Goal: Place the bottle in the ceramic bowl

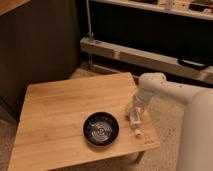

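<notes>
Bottle (135, 122) rt of bowl (90, 123), tool (134, 111) at its far end.

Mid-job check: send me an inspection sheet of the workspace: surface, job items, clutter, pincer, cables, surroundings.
Surface: light wooden table, level.
Job's things: small white plastic bottle lying on the table, right of the round glossy black ceramic bowl, not in it.
Clutter: nothing seen.
Grippers: pincer at the bottle's far end, on the white arm reaching in from the right.
Cables: nothing seen on the table.
Surroundings: dark panels, pale metal rail behind, speckled floor.
</notes>
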`<state>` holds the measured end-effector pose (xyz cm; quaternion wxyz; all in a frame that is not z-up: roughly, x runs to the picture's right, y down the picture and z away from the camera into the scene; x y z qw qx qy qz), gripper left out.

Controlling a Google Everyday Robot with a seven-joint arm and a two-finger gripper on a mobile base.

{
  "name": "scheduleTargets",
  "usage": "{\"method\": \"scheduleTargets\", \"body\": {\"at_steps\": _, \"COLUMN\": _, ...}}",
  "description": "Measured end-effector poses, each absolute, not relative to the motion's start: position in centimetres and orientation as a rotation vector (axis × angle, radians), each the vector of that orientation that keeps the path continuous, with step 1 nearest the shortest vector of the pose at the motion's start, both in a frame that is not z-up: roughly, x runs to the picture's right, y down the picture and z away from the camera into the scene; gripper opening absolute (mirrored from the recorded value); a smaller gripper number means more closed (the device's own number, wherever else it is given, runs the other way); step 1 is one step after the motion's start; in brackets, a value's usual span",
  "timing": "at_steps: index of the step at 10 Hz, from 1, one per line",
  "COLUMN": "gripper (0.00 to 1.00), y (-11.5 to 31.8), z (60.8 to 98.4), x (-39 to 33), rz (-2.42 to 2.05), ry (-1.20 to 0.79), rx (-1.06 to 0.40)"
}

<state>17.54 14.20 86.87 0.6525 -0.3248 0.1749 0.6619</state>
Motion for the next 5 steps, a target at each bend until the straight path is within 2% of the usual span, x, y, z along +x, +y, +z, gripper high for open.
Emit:
{"method": "scheduleTargets", "body": {"at_steps": 2, "gripper": 0.65, "y": 15.3, "z": 87.3, "x": 17.9, "rz": 1.523, "ry": 0.418, "rx": -0.743}}
{"method": "scheduleTargets", "body": {"at_steps": 3, "gripper": 0.61, "y": 15.9, "z": 87.5, "x": 17.7, "rz": 1.535, "ry": 0.432, "rx": -0.747}}
{"method": "scheduleTargets", "body": {"at_steps": 5, "gripper": 0.46, "y": 16.2, "z": 87.9, "x": 17.1, "rz": 1.528, "ry": 0.448, "rx": -0.75}}
